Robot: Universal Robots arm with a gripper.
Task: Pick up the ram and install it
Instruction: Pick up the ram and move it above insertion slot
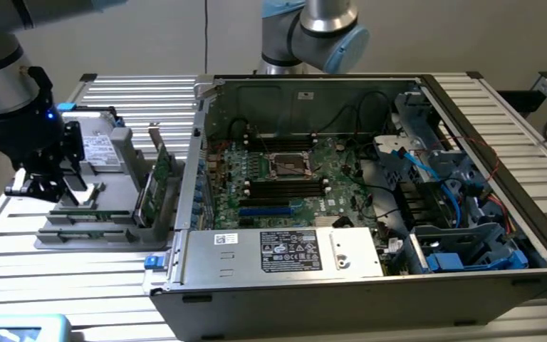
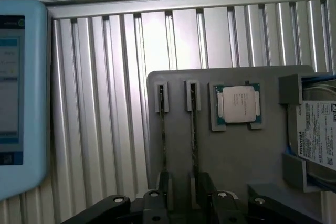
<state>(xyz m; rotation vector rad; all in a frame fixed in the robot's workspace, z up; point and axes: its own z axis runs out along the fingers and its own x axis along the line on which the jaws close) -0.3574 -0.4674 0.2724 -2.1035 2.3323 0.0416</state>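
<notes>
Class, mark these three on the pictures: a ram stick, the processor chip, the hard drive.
ram stick (image 2: 193,135), wrist view, its thin edge, midway along.
processor chip (image 2: 237,103), wrist view, centre of its metal lid.
hard drive (image 2: 317,132), wrist view, its white label.

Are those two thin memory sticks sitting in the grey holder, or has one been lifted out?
Both in: the ram sticks stand on edge in their slots in the grey holder; neither is raised out.
</notes>
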